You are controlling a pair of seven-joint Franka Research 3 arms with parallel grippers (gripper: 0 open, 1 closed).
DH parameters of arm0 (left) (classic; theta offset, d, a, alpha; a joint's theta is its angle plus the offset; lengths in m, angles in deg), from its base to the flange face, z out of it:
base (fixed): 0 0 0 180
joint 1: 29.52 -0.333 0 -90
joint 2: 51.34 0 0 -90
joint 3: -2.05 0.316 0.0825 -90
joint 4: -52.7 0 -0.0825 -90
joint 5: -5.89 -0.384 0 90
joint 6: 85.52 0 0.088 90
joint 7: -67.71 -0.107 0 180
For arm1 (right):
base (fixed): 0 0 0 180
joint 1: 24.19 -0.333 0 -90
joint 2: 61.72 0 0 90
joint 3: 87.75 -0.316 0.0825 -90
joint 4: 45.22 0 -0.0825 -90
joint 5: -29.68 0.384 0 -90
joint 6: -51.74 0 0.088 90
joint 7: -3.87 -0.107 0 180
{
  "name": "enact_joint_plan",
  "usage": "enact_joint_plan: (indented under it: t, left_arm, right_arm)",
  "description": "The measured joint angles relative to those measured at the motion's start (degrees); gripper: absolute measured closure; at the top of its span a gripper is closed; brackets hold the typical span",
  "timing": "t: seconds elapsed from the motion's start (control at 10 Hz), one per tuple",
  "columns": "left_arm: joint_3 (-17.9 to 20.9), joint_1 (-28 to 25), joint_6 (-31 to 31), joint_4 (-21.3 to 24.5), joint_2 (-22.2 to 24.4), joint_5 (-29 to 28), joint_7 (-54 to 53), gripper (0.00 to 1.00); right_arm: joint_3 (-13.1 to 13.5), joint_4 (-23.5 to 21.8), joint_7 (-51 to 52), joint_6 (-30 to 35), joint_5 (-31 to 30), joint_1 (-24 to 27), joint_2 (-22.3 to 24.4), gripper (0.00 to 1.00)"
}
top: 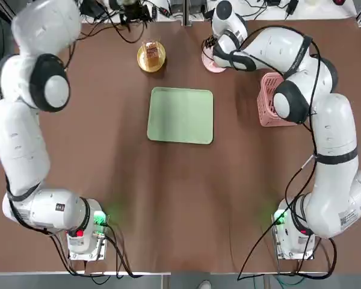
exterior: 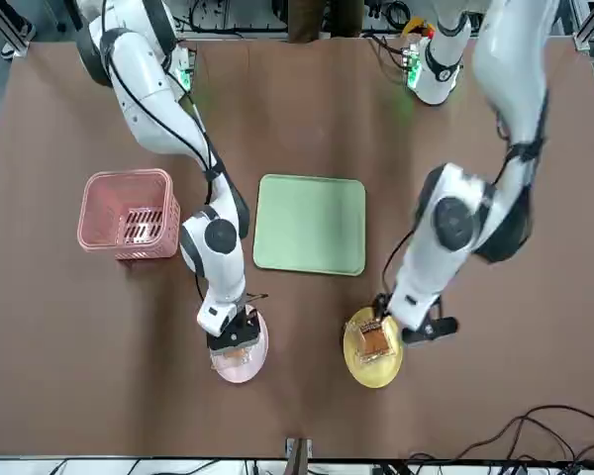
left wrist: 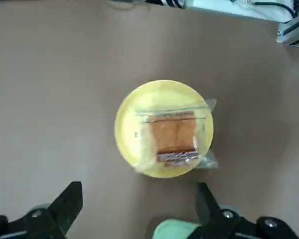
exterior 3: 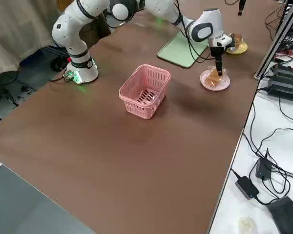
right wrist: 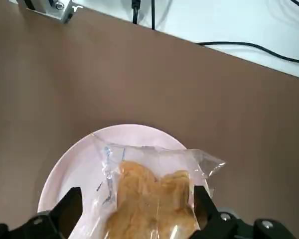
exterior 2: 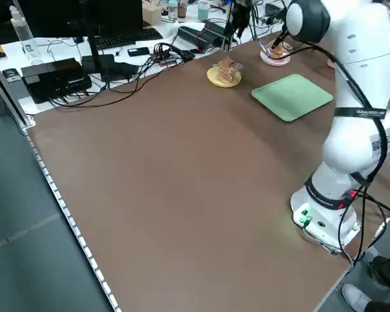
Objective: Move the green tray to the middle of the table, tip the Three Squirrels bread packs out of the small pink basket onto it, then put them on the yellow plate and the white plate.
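The green tray [top: 180,115] lies bare at mid-table. Beyond it, the yellow plate [left wrist: 127,124] carries a bread pack [left wrist: 172,134]. My left gripper [left wrist: 138,189] hangs open above that plate, touching nothing. To the right of it, the white plate [right wrist: 74,164] holds another bread pack [right wrist: 149,194]. My right gripper [right wrist: 137,194] is low over this plate, open, with one finger on each side of the pack. The pink basket [exterior 3: 144,90] stands upright on the robot's right side of the table and looks empty. I see no other packs.
Cables, power bricks and a metal post [top: 185,12] line the table's far edge. A desk with a keyboard and black boxes [exterior 2: 52,71] sits beyond the far edge. The right arm's elbow [top: 292,99] is beside the basket.
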Motion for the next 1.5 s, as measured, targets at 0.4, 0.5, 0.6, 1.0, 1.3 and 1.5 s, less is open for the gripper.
enact_joint_plan:
  t: [0.4, 0.5, 0.6, 1.0, 1.3, 1.5]
  left_arm:
    - [-5.4, -16.23, 13.28, 8.68, 17.48, 8.57, -15.04, 0.0]
    - [-5.48, -18.77, 15.31, 9.42, 20.56, 12.14, -16.41, 0.0]
    - [-5.48, -21.04, 16.51, 9.83, 22.97, 13.73, -17.12, 0.0]
    - [-5.35, -25.36, 18.62, 10.54, 26.82, 14.28, -19.73, 0.0]
    - [-5.33, -26.13, 19.19, 10.63, 27.39, 14.28, -20.99, 0.0]
    - [-5.0, -25.79, 20.1, 10.65, 27.96, 14.28, -21.33, 0.0]
  right_arm:
    - [-1.95, -0.13, 0.0, 4.91, 0.04, 1.06, 2.55, 0.01]
    - [-2.84, -0.08, 0.0, 7.28, 0.04, 1.44, 3.58, 0.01]
    - [-3.68, -0.01, 0.0, 10.53, 0.15, 1.79, 5.33, 0.01]
    - [-5.64, 0.33, 0.86, 30.95, 11.31, 4.92, 18.24, 0.01]
    - [-5.9, 0.21, 2.6, 44.52, 19.42, 11.79, 29.98, 0.01]
    - [-5.9, -0.32, 7.53, 50.07, 23.94, 17.96, 36.12, 0.01]
